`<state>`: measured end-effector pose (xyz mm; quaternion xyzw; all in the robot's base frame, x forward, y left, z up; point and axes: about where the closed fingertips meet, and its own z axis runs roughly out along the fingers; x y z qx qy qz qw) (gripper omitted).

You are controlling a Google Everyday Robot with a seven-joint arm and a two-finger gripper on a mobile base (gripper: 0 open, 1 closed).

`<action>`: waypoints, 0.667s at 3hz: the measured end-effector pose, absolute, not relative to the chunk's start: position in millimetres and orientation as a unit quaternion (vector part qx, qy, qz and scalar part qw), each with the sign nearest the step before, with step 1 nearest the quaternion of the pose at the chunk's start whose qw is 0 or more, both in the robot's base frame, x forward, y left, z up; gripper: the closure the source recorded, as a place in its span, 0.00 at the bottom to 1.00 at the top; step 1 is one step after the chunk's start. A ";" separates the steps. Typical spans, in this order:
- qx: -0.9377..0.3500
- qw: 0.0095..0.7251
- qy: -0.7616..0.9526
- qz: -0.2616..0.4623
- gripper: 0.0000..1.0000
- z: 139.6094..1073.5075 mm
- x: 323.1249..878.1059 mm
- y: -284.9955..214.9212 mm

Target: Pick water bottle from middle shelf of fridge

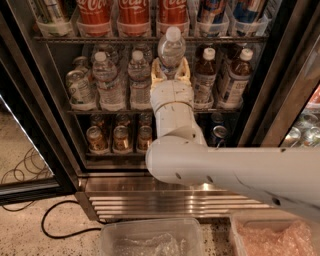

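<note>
Gripper (pixel 171 75): fingers clamping the water bottle (pixel 171 47), holding it higher than neighbouring bottles above the middle shelf (pixel 115 111). Grasp apparently done; withdrawing from the fridge (pixel 150 200) remaining.

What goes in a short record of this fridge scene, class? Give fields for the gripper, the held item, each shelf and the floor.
gripper: inside the fridge, shut on the water bottle
water bottle: upright, cap higher than its neighbours' caps
middle shelf: more water bottles on the left, brown drink bottles on the right
upper shelf: red cola cans
lower shelf: cans
floor: clear plastic bin
</note>
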<state>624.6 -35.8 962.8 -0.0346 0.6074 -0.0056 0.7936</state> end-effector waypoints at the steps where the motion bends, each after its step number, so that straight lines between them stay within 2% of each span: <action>1: -0.047 0.812 0.582 0.000 1.00 987.0 605.6 -33.9; 2: -0.077 0.813 0.577 0.014 1.00 1003.6 592.4 -37.1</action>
